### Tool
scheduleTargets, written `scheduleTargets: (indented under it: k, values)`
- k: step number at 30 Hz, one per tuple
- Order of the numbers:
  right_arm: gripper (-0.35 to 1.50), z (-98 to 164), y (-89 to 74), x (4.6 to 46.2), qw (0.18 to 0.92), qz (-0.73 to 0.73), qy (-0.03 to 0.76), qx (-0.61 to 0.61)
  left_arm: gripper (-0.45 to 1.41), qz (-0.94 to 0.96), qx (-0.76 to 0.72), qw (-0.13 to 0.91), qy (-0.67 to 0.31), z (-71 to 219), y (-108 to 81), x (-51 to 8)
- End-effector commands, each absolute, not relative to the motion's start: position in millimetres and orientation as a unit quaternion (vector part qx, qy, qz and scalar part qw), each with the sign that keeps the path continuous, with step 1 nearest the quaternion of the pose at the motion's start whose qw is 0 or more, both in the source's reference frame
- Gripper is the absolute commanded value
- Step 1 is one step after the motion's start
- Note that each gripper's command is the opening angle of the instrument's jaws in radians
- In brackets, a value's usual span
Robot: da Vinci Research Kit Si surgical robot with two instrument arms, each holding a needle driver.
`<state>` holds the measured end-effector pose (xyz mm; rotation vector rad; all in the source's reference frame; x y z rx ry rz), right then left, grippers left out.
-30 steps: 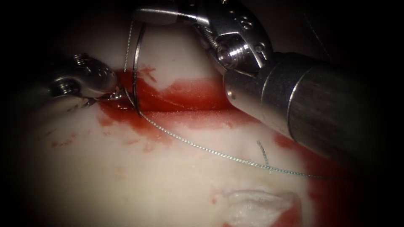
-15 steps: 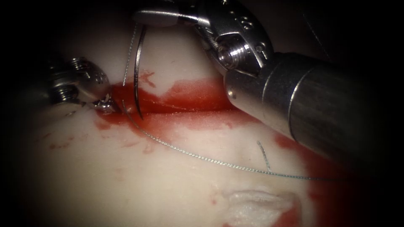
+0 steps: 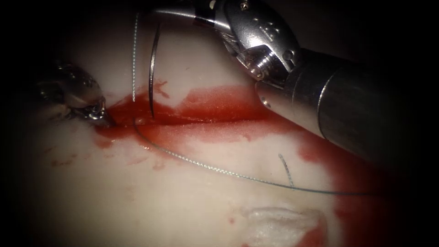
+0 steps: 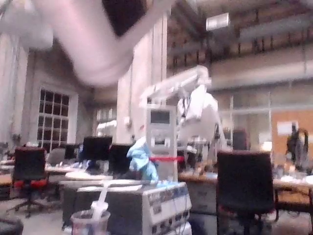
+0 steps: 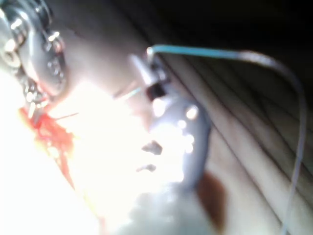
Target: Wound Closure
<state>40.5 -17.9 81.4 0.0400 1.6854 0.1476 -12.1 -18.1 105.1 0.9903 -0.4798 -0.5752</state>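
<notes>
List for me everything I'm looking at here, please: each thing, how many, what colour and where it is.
tissue: one, pale pink-white, under everything.
cut: one, dark red line running across the tissue.
red fluid: one wide smear along the cut, a patch further right.
needle: one, dark, curved, hanging from the right tool down to the cut; tip at the red fluid, whether it is in the tissue I cannot tell.
thread: one silvery strand, from the cut rightward over the near tissue; another length hangs beside the needle.
cut end of thread: one short dark piece, near tissue.
left tool: one, silver, left end of the cut.
right tool: one, silver, fingers shut on the needle's upper end.
</notes>
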Motion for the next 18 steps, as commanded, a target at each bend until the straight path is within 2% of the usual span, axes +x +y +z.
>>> scheduleTargets:
  k: [1, 3, 10, 18]
  values:
    - [-0.35, 81.4, -16.6, 41.2, 0.674, 0.052, 0.736, -0.003, -0.45, -0.274, 0.455, 0.814, -0.237, 104.7, -17.0, -12.9]
    - [-0.35, 81.3, -17.0, 41.9, 0.707, 0.052, 0.704, -0.043, -0.45, -0.279, 0.450, 0.814, -0.241, 104.9, -17.2, -13.4]
    - [-0.35, 80.9, -17.6, 43.4, 0.729, 0.007, 0.680, -0.077, -0.45, -0.283, 0.439, 0.816, -0.247, 105.2, -17.3, -13.8]
    - [-0.35, 80.8, -18.1, 44.1, 0.729, -0.019, 0.683, -0.054, -0.45, -0.286, 0.432, 0.819, -0.249, 105.5, -17.6, -13.8]
